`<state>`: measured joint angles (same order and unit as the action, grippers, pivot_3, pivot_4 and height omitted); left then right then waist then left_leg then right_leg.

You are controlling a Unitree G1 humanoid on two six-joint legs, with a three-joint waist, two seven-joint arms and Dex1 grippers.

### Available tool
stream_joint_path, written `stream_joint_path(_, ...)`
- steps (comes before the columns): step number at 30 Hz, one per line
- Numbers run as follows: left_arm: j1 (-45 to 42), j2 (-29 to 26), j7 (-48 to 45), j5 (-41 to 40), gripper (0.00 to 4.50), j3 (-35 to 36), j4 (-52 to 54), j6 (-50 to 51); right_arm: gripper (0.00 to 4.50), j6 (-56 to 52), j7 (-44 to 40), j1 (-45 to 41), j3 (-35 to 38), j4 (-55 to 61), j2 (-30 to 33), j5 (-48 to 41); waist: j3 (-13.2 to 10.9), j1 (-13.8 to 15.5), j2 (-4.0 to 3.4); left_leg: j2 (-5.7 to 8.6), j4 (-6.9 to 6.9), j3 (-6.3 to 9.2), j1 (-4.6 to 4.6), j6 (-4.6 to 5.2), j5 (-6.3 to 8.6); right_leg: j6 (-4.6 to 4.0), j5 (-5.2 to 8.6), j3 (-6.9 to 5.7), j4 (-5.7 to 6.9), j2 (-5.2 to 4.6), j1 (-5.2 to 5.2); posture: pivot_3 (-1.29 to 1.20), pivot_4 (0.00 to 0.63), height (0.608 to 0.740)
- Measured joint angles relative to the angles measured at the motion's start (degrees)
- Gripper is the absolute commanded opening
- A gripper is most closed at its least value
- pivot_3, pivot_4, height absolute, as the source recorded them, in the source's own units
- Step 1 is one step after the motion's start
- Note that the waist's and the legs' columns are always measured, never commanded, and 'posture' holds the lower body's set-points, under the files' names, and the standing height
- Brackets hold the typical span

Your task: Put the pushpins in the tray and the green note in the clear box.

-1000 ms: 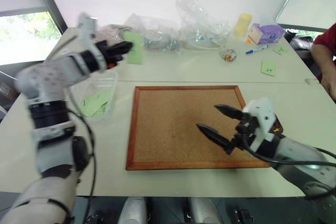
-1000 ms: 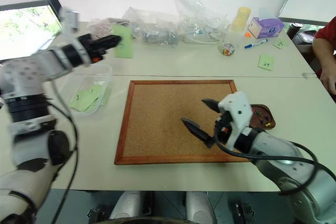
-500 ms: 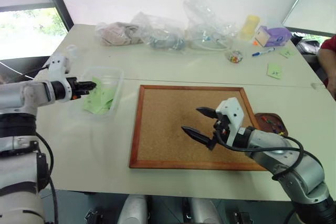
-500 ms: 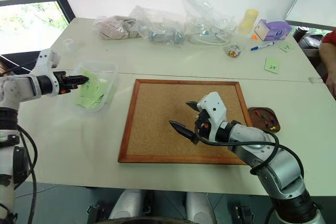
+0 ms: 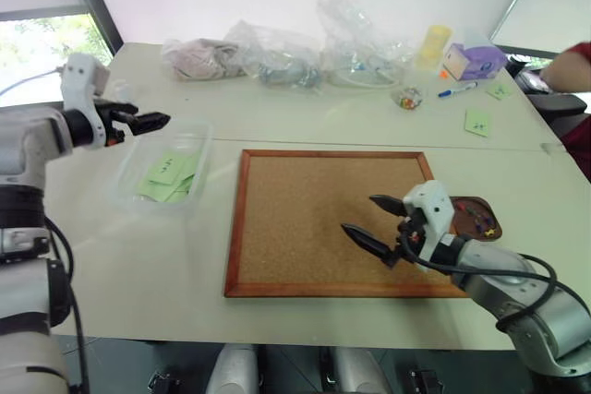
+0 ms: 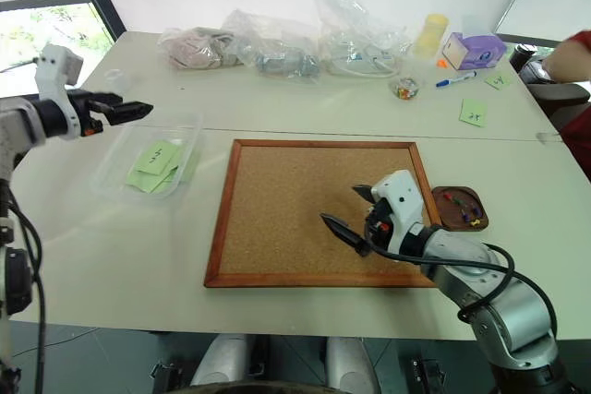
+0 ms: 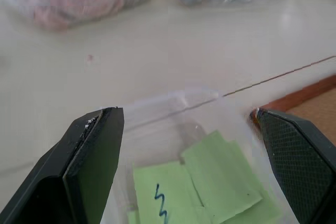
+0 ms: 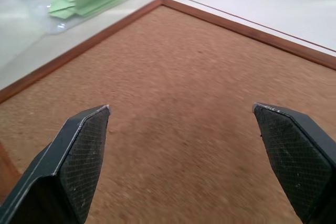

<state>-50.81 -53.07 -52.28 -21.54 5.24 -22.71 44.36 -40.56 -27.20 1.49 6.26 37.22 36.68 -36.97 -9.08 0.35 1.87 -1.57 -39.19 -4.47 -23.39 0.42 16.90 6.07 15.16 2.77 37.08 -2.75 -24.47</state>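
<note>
Hovering above the far left edge of the clear box (image 5: 162,171), the left gripper (image 5: 150,121) has its two black fingers spread and nothing between them — the green note (image 5: 163,169) lies inside the box, on top of other pale green notes. At the table's centre sits a wood-framed corkboard (image 5: 314,219), its cork surface bare. Over its right part the right gripper (image 5: 380,221) hangs with its fingers splayed wide, empty, close above the cork. Just beyond the corkboard's right edge, behind that gripper's wrist, the dark-brown tray (image 6: 459,208) holds the pushpins (image 6: 459,210) — small coloured heads, too tiny to count. Along the far side of the table lie clear plastic bags (image 5: 277,51), a yellow cup (image 5: 430,45), a purple pad holder (image 5: 474,60), a blue marker (image 5: 456,90) and two more green notes (image 5: 476,121).
</note>
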Motion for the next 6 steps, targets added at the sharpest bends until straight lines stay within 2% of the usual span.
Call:
stream_joint_path(4,0.08,0.04,-6.8,-3.06,4.44,-0.52,8.75,0.31,4.5,-1.22,-0.01,2.37,5.87,1.54,0.55,-2.7,0.01,0.29,0.02,0.01,-0.02,0.0,-0.01,0.01,0.0,-0.03,0.01,0.01,-0.03,0.0,0.03,0.0,0.15,0.737)
stream_joint_path(6,2.2,2.58,-7.56,-6.3,4.44,-0.08,16.84,2.4,4.5,-1.78,0.38,4.49,9.7,1.83,0.52,-4.17,0.04,0.4,-0.06,0.03,-0.02,0.02,0.0,0.04,0.02,0.03,-0.01,0.03,-0.03,-0.02,0.07,0.0,0.15,0.737)
